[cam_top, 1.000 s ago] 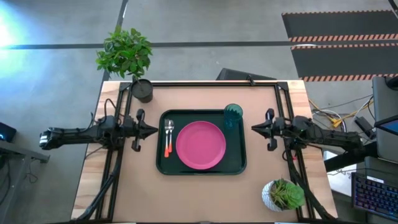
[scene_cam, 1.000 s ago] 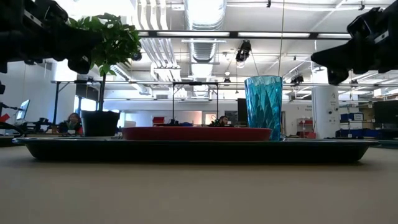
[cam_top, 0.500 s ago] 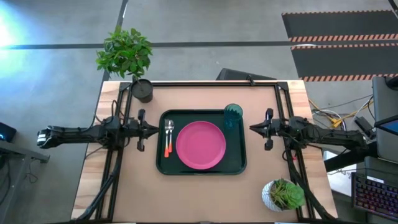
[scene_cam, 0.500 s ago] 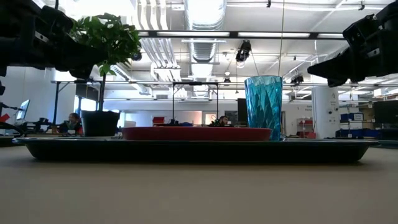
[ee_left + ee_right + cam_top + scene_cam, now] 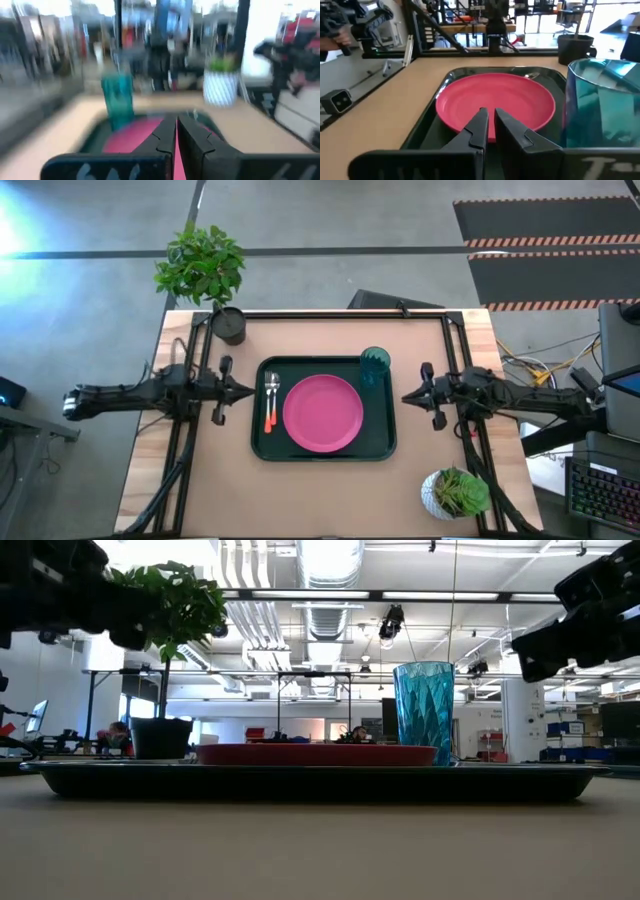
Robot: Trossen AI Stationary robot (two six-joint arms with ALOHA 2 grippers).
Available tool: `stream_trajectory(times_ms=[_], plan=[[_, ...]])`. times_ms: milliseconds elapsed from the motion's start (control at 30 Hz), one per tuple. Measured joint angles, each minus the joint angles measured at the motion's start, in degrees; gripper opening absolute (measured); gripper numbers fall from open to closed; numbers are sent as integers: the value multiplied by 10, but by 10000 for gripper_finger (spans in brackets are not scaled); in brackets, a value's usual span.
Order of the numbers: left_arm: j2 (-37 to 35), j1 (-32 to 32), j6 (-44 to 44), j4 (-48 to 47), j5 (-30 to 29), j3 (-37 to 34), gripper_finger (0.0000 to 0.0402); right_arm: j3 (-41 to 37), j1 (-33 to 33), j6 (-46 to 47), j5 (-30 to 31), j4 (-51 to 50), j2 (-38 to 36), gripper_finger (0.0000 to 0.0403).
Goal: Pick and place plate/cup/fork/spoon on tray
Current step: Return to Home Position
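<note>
The dark tray (image 5: pixel 262 442) lies at the table's middle. The pink plate (image 5: pixel 322 412) rests flat in it. The teal cup (image 5: pixel 375 366) stands upright in the tray's far right corner. The fork and spoon (image 5: pixel 270 402) lie side by side along the tray's left rim, orange handles toward the near edge. My left gripper (image 5: pixel 250 390) hovers just left of the tray, shut and empty, pointing at it. My right gripper (image 5: pixel 405 396) hovers just right of the tray, shut and empty. The right wrist view shows the plate (image 5: pixel 495 102) and the cup (image 5: pixel 602 100) ahead of its fingers.
A dark pot (image 5: pixel 228 325) with a leafy plant stands at the table's far left corner. A white ribbed pot (image 5: pixel 450 495) with a succulent stands at the near right. Black frame rails run along the table's left, right and far sides. Bare tabletop lies near the front edge.
The left gripper has stayed still beside the tray, while the right one has shifted a little toward the table's near edge while rolling about its axis. Both stay shut and empty. The plate, cup, fork and spoon have stayed where they were on the tray.
</note>
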Motion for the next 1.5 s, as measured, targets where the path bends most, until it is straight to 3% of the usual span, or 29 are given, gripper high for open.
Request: stream_trajectory(times_ms=[100, 267, 400, 467, 567, 767, 967, 1500], plan=[[-15, 0, -35, -115, 4, 21, 0, 4, 0, -17, 0, -9, -12, 22], [-56, 0, -6, -164, 19, 32, 0, 10, 0, -32, 18, -39, -37, 22], [-109, 0, -16, -159, 20, -8, 0, 10, 0, -64, 18, -38, -63, 22], [-130, 0, -17, -106, 18, -27, 0, 10, 0, -72, 18, -39, -74, 22], [-127, 0, 21, -68, 32, -41, 0, 10, 0, -72, 18, -39, -81, 22], [-121, 1, -18, -69, 37, -41, 0, 1, 0, -45, 22, -12, -80, 22], [-124, 1, -13, -69, 38, -41, 0, -17, 0, -41, 108, 26, -77, 22], [-106, 1, -5, -70, 38, -43, 0, -17, 0, -47, 108, 25, -65, 22]])
